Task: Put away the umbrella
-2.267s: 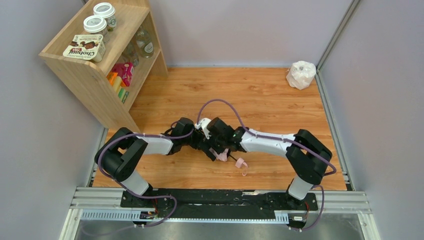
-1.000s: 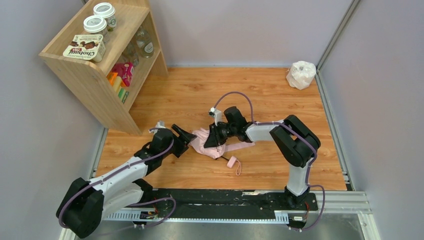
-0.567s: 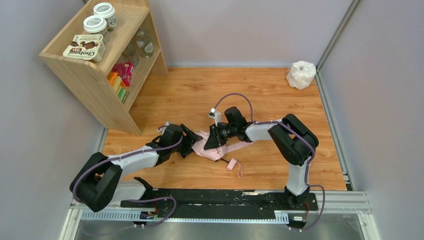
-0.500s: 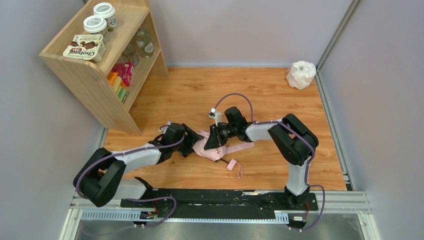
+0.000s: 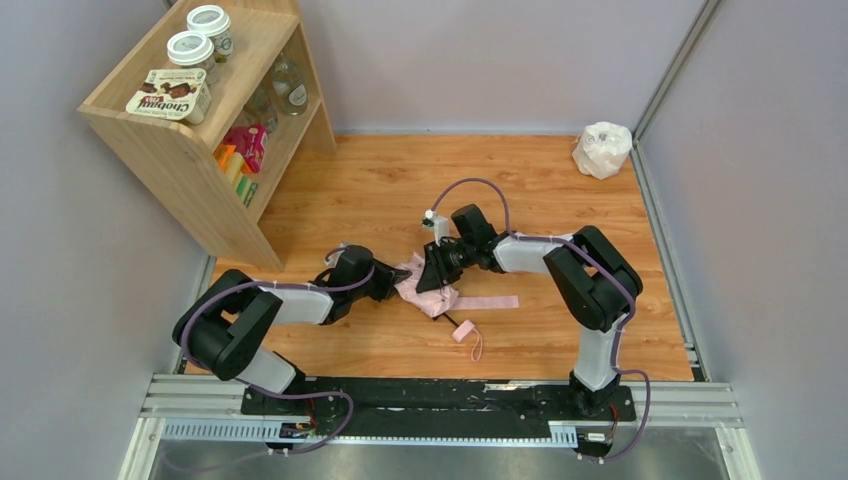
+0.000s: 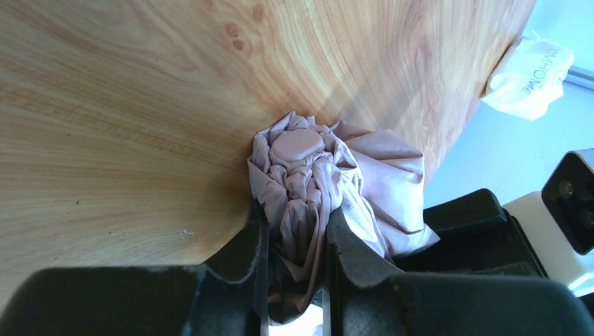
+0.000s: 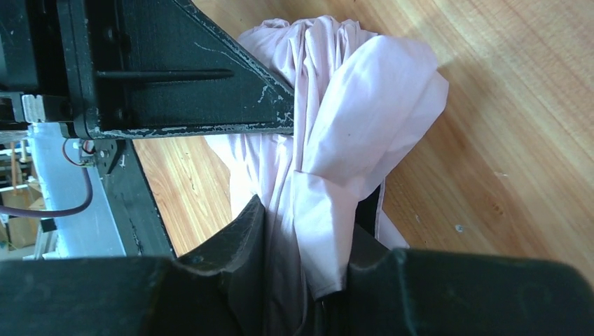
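From above, the tips of the left tool (image 5: 388,287) and right tool (image 5: 433,278) hide some fabric of the umbrella. Most of its shaft (image 5: 451,322) is covered too.

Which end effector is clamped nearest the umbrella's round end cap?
The left end effector: it pinches the umbrella fabric just behind the round cap. The right end effector grips loose folds farther along.

Right hand (image 7: 312,227) clamped on bunched pink umbrella (image 7: 364,91) fabric; wood table (image 7: 504,140) beneath, black frame (image 7: 175,70) upper-left.
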Available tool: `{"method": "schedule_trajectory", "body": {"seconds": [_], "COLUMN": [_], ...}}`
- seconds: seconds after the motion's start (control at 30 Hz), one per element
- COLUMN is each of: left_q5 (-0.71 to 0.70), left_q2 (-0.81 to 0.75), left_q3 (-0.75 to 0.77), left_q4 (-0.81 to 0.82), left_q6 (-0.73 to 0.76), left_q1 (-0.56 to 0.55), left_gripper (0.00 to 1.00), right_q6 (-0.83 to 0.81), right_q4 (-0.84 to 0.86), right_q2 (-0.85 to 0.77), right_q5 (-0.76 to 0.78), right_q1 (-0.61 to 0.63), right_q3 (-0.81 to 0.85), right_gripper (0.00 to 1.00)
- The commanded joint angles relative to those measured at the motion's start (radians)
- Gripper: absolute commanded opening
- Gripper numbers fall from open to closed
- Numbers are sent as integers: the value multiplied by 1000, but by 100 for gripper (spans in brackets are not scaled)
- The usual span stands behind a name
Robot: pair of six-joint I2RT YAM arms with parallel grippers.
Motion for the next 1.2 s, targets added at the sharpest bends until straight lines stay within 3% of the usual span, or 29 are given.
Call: {"method": "schedule_trajectory", "body": {"seconds": [0.0,0.1,0.13,0.23,0.33,0.43,0.5,0.6,0.73,0.77,0.83,0.87,0.93,0.97,1.17], "left_q5": [-19,-19,-19,-11,-4,7,12,19,-2,-10,-19,-52,-75,-82,-105], "left_q2": [85,73,71,73,77,82,79,65,-2,-19,-85,-146,-247,-289,-550], "left_q3": [-50,-41,-39,-39,-39,-38,-39,-36,-31,-27,-30,-34,-54,-71,-76], "left_q4": [-174,-195,-200,-203,-194,-191,-192,-194,-240,-276,-293,-301,-309,-310,-430], "left_q6": [28,33,33,25,22,16,11,7,33,43,79,99,120,129,168], "left_q1": [-29,-31,-31,-31,-31,-31,-31,-32,-31,-31,-29,-29,-23,-20,9], "left_gripper": [15,13,12,12,12,12,12,12,18,22,43,50,74,78,79], "right_q6": [-49,-63,-75,-141,-195,-207,-199,-199,-192,-196,-201,-201,-199,-193,-135], "right_q4": [-91,-175,-219,-316,-375,-375,-375,-355,-310,-304,-286,-272,-237,-217,-97], "right_q2": [-29,-64,-85,-121,-124,-100,-63,-5,6,6,3,-3,-24,-33,-66], "right_q5": [-39,95,161,376,602,840,1013,1175,1131,1105,1039,998,864,795,320], "right_q1": [108,127,143,210,299,383,429,473,463,460,447,430,393,362,217], "right_q3": [60,95,106,134,144,118,112,95,58,52,36,25,-4,-18,-75], "right_gripper": [0,29,42,64,77,79,78,67,22,15,2,0,0,0,0]}}
